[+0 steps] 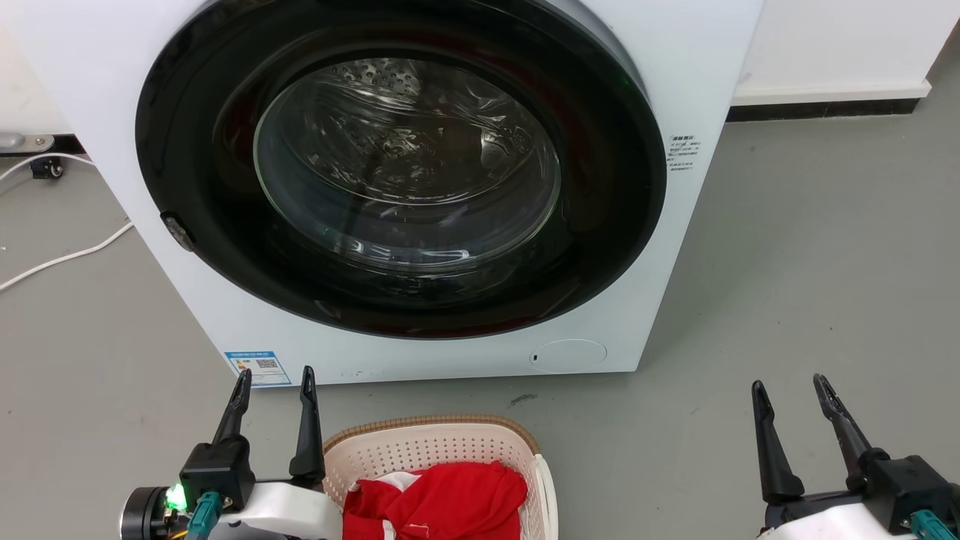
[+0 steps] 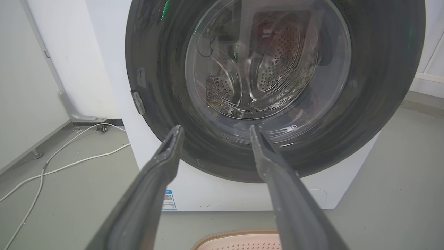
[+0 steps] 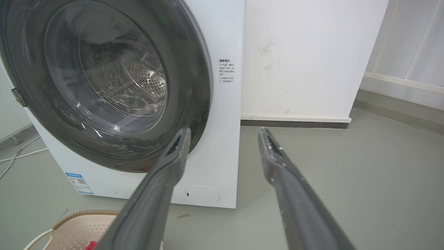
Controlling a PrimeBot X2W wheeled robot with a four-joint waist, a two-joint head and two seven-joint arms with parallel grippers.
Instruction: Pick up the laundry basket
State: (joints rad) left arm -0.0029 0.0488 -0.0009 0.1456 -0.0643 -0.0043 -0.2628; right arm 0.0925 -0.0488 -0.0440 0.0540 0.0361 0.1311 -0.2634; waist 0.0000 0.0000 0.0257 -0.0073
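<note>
The laundry basket (image 1: 420, 444), cream-white and perforated with a tan braided rim, sits on the floor at the bottom middle of the head view, holding red cloth (image 1: 442, 499). A strip of its rim shows in the left wrist view (image 2: 239, 239), and its corner with a white handle in the right wrist view (image 3: 83, 225). My left gripper (image 1: 274, 381) is open, held just left of the basket's rim, fingers pointing at the washer. Well off to the right of the basket, my right gripper (image 1: 791, 386) is open over bare floor. Nothing is between either pair of fingers.
A white front-loading washer (image 1: 225, 315) with its round dark glass door (image 1: 401, 169) shut stands right behind the basket. White cables (image 1: 60, 259) lie on the grey floor at the left. A white wall with a dark skirting (image 1: 825, 109) is at the back right.
</note>
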